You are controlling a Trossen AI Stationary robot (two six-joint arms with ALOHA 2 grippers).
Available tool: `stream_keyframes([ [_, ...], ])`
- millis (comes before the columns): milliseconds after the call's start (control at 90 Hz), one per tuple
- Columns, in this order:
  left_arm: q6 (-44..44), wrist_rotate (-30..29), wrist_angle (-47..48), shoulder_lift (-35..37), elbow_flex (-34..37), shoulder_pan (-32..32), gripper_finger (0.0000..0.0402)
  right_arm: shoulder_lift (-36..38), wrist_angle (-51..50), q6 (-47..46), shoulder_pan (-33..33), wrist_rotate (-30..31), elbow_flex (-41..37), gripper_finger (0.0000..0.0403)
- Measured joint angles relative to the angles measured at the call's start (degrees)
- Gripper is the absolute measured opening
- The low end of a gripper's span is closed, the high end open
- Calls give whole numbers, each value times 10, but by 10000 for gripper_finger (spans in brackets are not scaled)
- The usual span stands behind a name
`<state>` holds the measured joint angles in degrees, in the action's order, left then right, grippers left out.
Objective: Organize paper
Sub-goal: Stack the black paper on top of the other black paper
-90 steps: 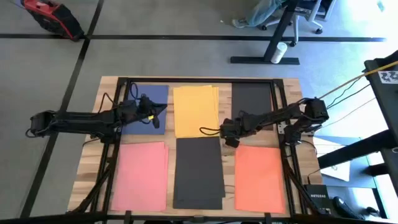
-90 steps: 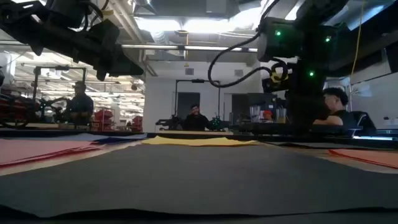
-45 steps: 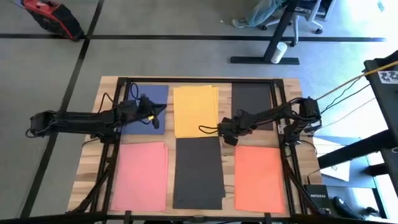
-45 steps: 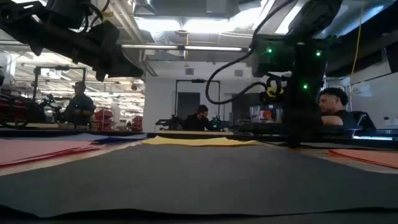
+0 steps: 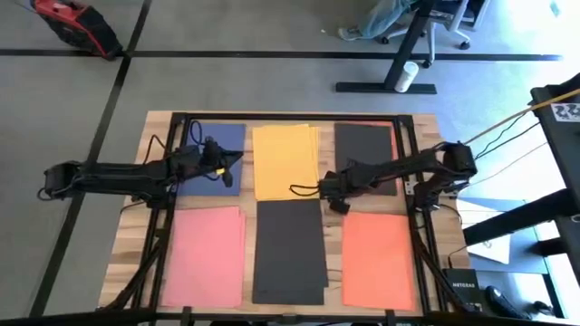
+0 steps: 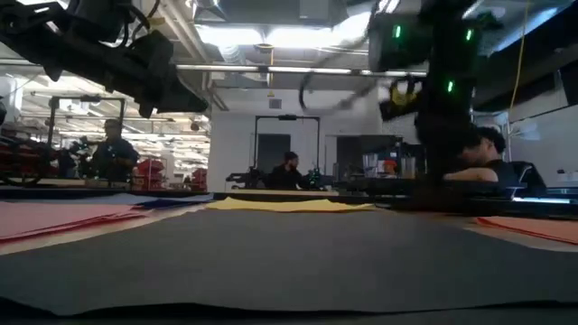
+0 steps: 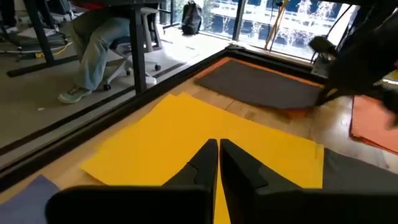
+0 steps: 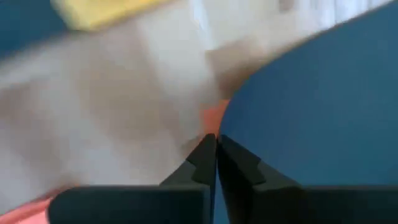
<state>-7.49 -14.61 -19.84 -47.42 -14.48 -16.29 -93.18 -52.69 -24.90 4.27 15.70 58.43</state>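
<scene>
Six stacks of paper lie flat on the wooden table: blue [image 5: 227,136], yellow [image 5: 284,161] and dark grey [image 5: 367,149] along the far side, pink [image 5: 207,254], black [image 5: 290,249] and orange [image 5: 376,258] along the near side. An orange strip [image 5: 393,127] shows under the dark grey sheet's far right edge. My left gripper [image 5: 238,158] is shut and hovers over the blue stack's right edge, pointing at the yellow paper [image 7: 205,130]. My right gripper [image 5: 327,187] is shut at the dark grey sheet's near left corner. My right gripper's shut fingertips [image 8: 208,146] meet the dark sheet's edge [image 8: 233,118] at its near left corner, coming low from the table's right side. A bit of orange [image 8: 214,115] shows right at the tips. One layer or several, I cannot tell. The rest of the sheet lies on the table.
A black frame [image 5: 290,117] runs around the table, with rails along both sides. A cable [image 5: 304,188] trails from my right gripper over the yellow stack's near edge. In the low view people sit in the room beyond the far edge [image 6: 284,171].
My right gripper has gone a little toward the table's left edge. The dark grey sheet has slid left with it, and an orange strip now shows along its far right edge.
</scene>
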Motion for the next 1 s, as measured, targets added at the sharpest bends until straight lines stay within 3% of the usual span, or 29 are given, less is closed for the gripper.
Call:
stream_keyframes([
  [144, 0, 0, 0, 0, 0, 0, 1, 27, 2, -34, 36, -101, 48, 0],
  [456, -2, 0, 0, 0, 0, 0, 1, 29, 62, -118, 106, -209, 178, 0],
  [644, -2, 0, 0, 0, 0, 0, 1, 22, 155, -182, 132, -269, 187, 0],
  [1000, -7, 0, 0, 0, 0, 0, 1, -32, 263, -199, 141, -362, 186, 0],
])
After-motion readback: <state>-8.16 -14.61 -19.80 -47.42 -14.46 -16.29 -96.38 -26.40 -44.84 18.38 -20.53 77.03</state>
